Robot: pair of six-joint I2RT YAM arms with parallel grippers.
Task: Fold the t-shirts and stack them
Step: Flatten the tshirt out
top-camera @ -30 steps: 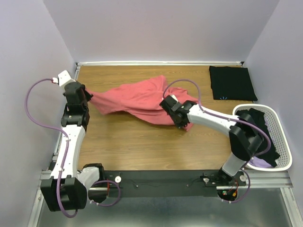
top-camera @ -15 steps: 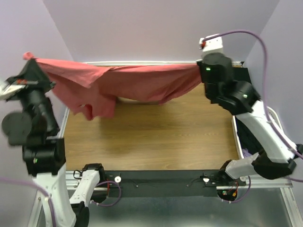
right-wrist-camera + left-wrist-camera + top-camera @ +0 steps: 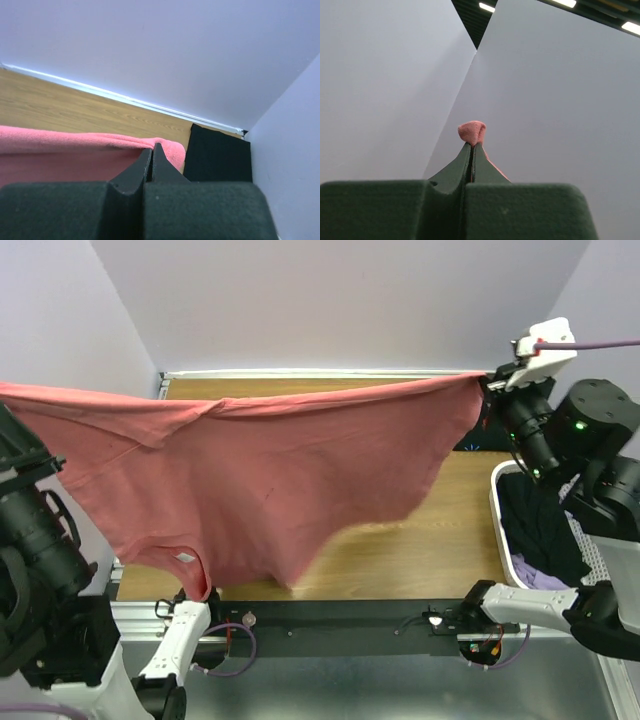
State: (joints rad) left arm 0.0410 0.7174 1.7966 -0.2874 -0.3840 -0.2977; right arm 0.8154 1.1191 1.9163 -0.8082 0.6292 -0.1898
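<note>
A pink t-shirt (image 3: 250,475) is held spread out in the air above the tabletop (image 3: 420,540), with its neckline hanging lowest towards the near left corner. One end is pinched in the closed right gripper (image 3: 487,392), raised over the far right corner. The other end is carried out of the picture at the left, above the left arm (image 3: 35,540). A folded black t-shirt (image 3: 468,440) is partly hidden behind the cloth at the far right corner. A white basket (image 3: 497,502) is set at the right edge, with a black garment (image 3: 540,525) and a lilac garment (image 3: 535,575) inside.
</note>
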